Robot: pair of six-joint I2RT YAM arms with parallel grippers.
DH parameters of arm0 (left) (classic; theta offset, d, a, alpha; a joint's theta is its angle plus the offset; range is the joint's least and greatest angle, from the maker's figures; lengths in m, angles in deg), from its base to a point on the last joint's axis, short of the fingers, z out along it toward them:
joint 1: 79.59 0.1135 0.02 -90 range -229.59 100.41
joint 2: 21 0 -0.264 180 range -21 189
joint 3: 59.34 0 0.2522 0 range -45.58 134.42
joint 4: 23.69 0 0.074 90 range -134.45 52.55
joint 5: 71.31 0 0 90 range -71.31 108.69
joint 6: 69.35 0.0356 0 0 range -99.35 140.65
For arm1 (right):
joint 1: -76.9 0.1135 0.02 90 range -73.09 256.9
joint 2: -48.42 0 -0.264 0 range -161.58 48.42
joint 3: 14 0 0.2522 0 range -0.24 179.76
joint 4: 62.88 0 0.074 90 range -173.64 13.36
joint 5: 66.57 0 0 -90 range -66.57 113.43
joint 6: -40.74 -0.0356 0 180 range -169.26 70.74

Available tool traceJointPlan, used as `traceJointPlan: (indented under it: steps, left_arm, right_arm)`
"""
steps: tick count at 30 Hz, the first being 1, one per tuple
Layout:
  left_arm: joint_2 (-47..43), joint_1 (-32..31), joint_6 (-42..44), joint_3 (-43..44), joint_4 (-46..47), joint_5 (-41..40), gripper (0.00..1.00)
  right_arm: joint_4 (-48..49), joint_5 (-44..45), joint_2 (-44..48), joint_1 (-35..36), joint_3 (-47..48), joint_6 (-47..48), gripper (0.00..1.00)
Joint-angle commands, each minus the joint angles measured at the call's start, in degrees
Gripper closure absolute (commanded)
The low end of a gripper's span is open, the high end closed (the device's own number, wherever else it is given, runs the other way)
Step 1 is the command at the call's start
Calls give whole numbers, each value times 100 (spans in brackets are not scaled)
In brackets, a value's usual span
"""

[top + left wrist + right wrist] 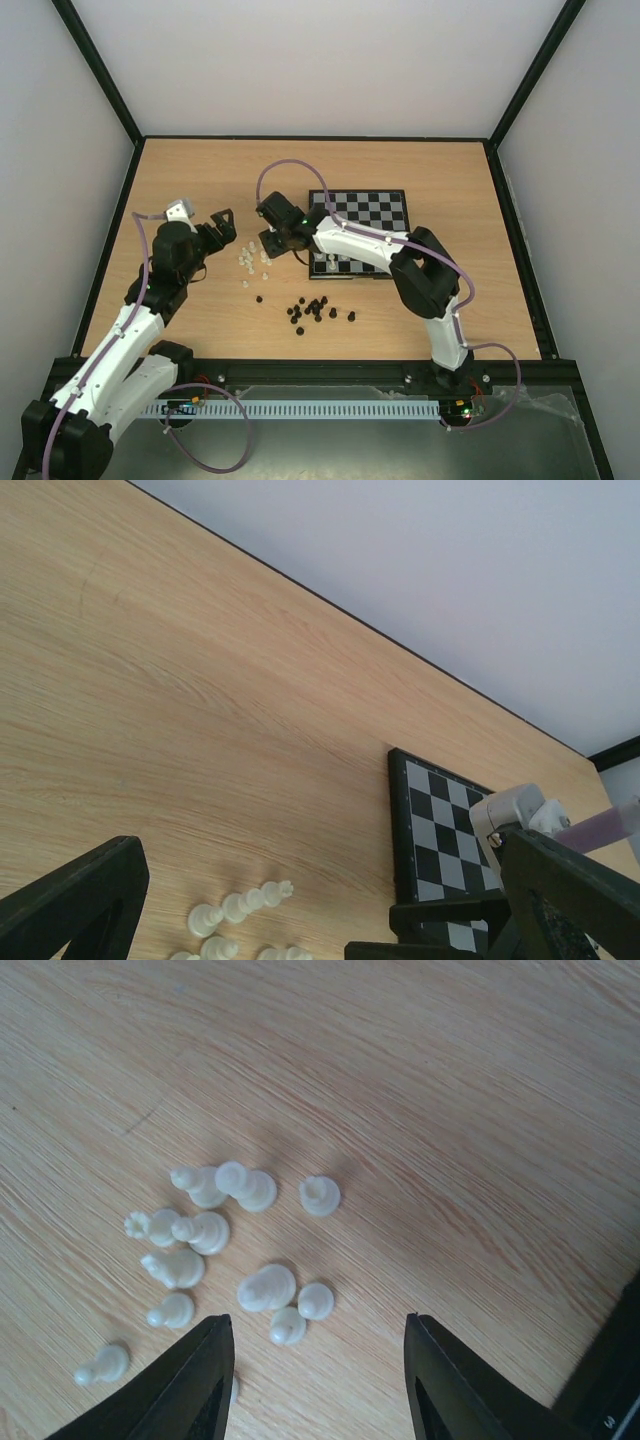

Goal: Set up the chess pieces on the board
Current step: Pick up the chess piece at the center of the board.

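top external: the board (358, 222) lies flat on the wooden surface (200, 170), right of centre. a few pale pieces stand at its near edge. most of the white chess pieces (252, 260) stand loose on the surface just left of the board, and a scatter of black pieces (318, 310) sits nearer the arms. the right end effector (268, 241) reaches across the board's left edge and hangs over the white cluster. the left end effector (225, 221) is just left of that cluster, jaws spread and holding nothing.

left wrist: the two dark fingers (75, 905) stand wide apart at the lower corners. some chess pieces (240, 905) stand upright on the surface between them. the board's corner (435, 820) shows to the right, part hidden by the other arm.

right wrist: the right end effector (318, 1332) is open and empty above the surface (450, 1110). about a dozen chess pieces (215, 1235) stand just ahead of its fingertips, all upright, none touched.
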Motion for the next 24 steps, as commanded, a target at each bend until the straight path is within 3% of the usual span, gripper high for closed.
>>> traceJointPlan:
  steps: [1, 13, 18, 24]
  left_arm:
    - [-26, 79, -52, 10, -79, -281, 1]
    - [252, 351, -208, 131, -368, -249, 0]
    - [383, 365, -202, 279, -537, -263, 1]
    - [302, 365, -196, 225, -495, -342, 1]
  right_arm:
    - [-466, 34, -185, 43, 360, 19, 52]
    - [-637, 183, 52, 42, 389, -157, 52]
    - [-703, -98, -198, 43, 610, -203, 62]
    - [-894, -147, -504, 173, 1003, -118, 63]
